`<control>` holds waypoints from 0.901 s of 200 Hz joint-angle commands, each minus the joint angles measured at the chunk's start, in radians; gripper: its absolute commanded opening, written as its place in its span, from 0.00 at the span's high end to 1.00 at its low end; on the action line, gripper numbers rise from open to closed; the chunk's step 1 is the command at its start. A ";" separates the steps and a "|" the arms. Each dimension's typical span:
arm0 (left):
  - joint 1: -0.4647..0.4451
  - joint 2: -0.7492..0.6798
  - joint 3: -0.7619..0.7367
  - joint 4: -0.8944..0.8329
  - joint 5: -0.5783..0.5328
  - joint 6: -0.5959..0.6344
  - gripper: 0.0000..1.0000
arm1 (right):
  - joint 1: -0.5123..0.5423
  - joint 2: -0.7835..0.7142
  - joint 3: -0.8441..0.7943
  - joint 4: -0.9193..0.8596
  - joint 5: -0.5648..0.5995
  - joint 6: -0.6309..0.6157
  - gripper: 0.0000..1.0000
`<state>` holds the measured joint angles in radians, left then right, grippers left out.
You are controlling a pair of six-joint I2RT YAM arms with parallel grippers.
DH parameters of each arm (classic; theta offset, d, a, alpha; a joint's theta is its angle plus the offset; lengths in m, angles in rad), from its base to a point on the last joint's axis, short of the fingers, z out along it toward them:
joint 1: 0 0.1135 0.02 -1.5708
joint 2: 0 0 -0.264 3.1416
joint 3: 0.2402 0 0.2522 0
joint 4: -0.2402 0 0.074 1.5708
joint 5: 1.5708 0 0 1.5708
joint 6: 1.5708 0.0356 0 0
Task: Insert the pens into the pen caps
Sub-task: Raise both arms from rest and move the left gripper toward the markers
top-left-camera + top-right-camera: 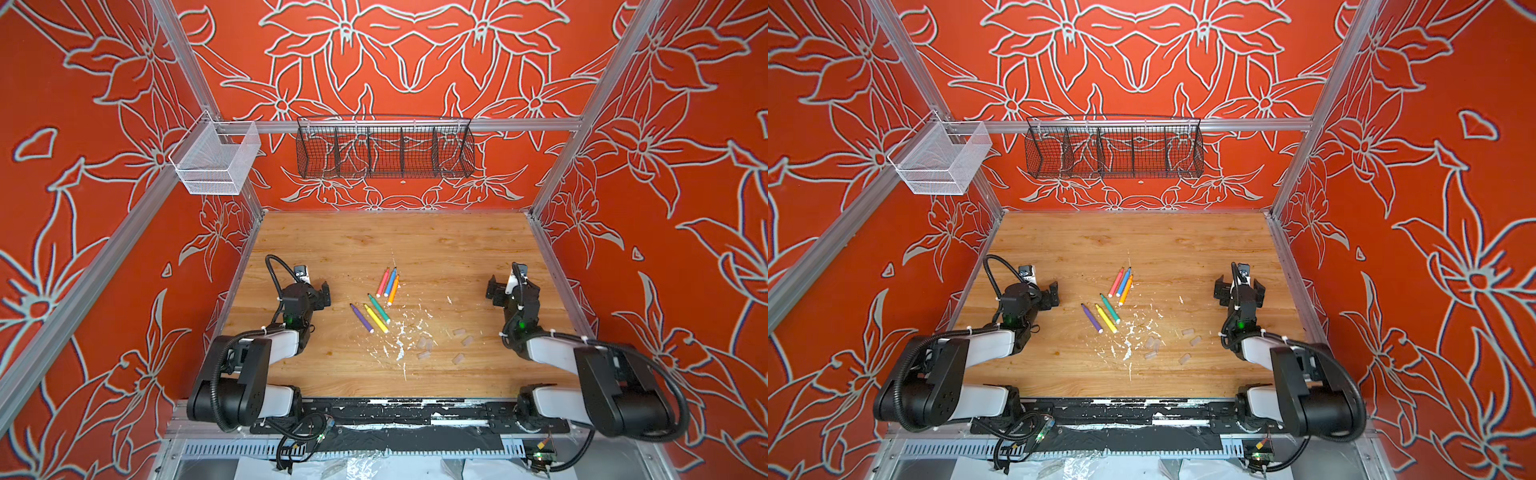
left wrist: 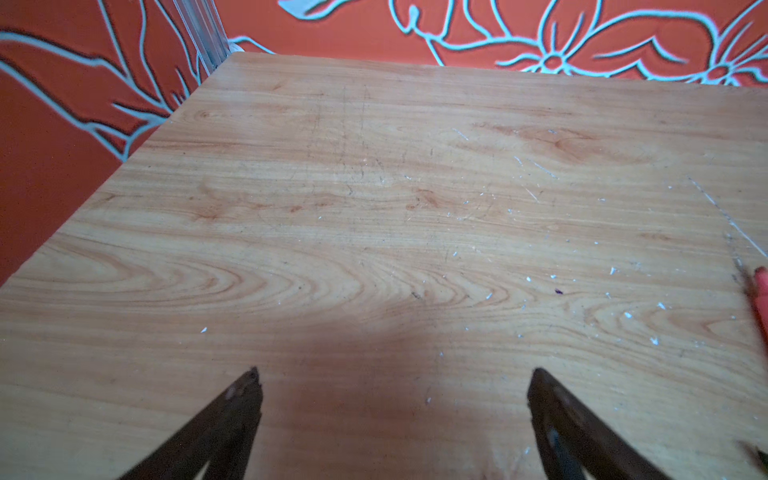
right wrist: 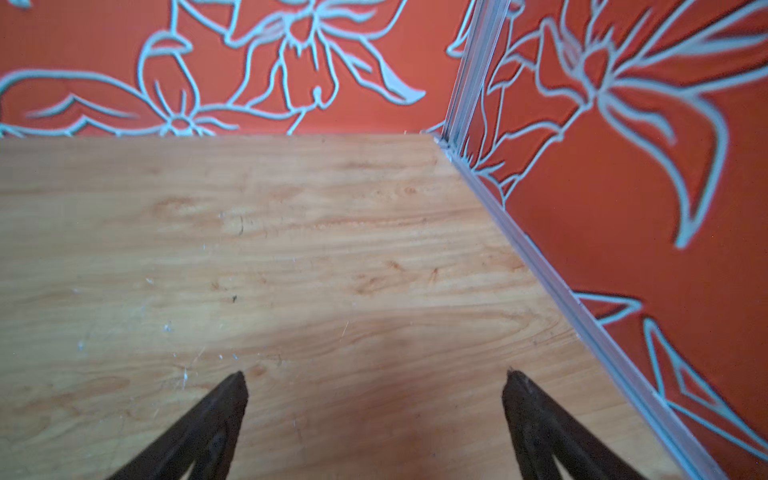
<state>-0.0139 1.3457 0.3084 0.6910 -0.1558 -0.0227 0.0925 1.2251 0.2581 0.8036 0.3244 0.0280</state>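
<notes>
Nothing is picked up yet, so here's my guess at how this stuff handles. The six pens lie flat mid-counter in two loose bunches. Pink, blue and orange sit side by side toward the back. Green, yellow and purple lie just in front of them, all at an angle. The caps are scattered nearer the front and right of the pens, beside the white flecks. I count about six, but they're clear and easy to lose against the wood. The left claw hangs over bare wood left of the pens, jaws wide apart with nothing between them. The right claw is the same, spread and empty at the right side of the counter, apart from the caps. The pens look light and stiff, but they're thin and round, so I'd expect them to roll if nudged. I'd pinch one across mid-barrel with the tip end sticking out, and start with an outer one like purple, since the neighbours lie so close. The caps look like the fiddly part: tiny, slick and nearly weightless, so they'd likely squirt out of a sloppy pinch. I'd hold one by its closed end with the mouth clear and go gently, because a squashed tube probably won't take a pen.
</notes>
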 commanded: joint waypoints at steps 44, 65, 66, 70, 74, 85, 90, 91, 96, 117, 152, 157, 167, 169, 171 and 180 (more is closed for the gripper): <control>0.001 -0.316 0.098 -0.356 -0.084 -0.092 0.03 | -0.003 -0.355 0.043 -0.434 0.223 0.218 0.02; 0.001 -0.469 0.139 -0.509 -0.082 -0.207 0.03 | -0.003 -0.409 0.130 -0.639 0.135 0.288 0.03; 0.001 -0.475 0.139 -0.513 -0.082 -0.216 0.03 | -0.003 -0.411 0.136 -0.648 0.124 0.286 0.03; 0.000 -0.498 0.145 -0.538 -0.080 -0.249 0.03 | -0.004 -0.418 0.155 -0.679 0.079 0.274 0.03; 0.001 -0.521 0.152 -0.570 -0.076 -0.286 0.03 | -0.003 -0.425 0.177 -0.713 0.030 0.264 0.03; 0.000 -0.581 0.185 -0.664 -0.035 -0.334 0.03 | -0.003 -0.451 0.224 -0.797 -0.057 0.267 0.03; 0.001 -0.609 0.202 -0.714 0.003 -0.333 0.03 | -0.004 -0.463 0.243 -0.832 -0.069 0.285 0.03; 0.001 -0.614 0.205 -0.724 0.013 -0.332 0.03 | -0.004 -0.466 0.247 -0.838 -0.070 0.288 0.03; 0.001 -0.641 0.220 -0.772 0.067 -0.310 0.03 | -0.004 -0.480 0.259 -0.869 -0.062 0.322 0.03; 0.000 -0.744 0.166 -0.780 0.138 -0.401 0.03 | -0.010 -0.548 0.333 -1.111 0.080 0.600 0.03; 0.014 -0.833 0.090 -0.759 0.156 -0.738 0.03 | -0.016 -0.539 0.359 -1.066 -0.261 0.564 0.03; 0.014 -0.839 0.092 -0.768 0.172 -0.758 0.03 | -0.016 -0.528 0.352 -1.057 -0.272 0.576 0.03; 0.014 -0.843 0.087 -0.730 0.235 -0.757 0.03 | -0.016 -0.503 0.320 -1.009 -0.310 0.562 0.02; 0.014 -0.843 0.088 -0.724 0.247 -0.757 0.03 | -0.016 -0.498 0.313 -0.999 -0.321 0.554 0.02; 0.014 -0.842 0.090 -0.722 0.256 -0.758 0.03 | -0.015 -0.492 0.309 -0.984 -0.329 0.547 0.03; 0.014 -0.833 0.116 -0.746 0.277 -0.770 0.03 | -0.014 -0.463 0.282 -0.951 -0.336 0.547 0.02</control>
<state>-0.0063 0.5171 0.3904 -0.0414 0.0132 -0.6422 0.0780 0.6998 0.5995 -0.1696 0.1184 0.5327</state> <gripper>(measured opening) 0.971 0.976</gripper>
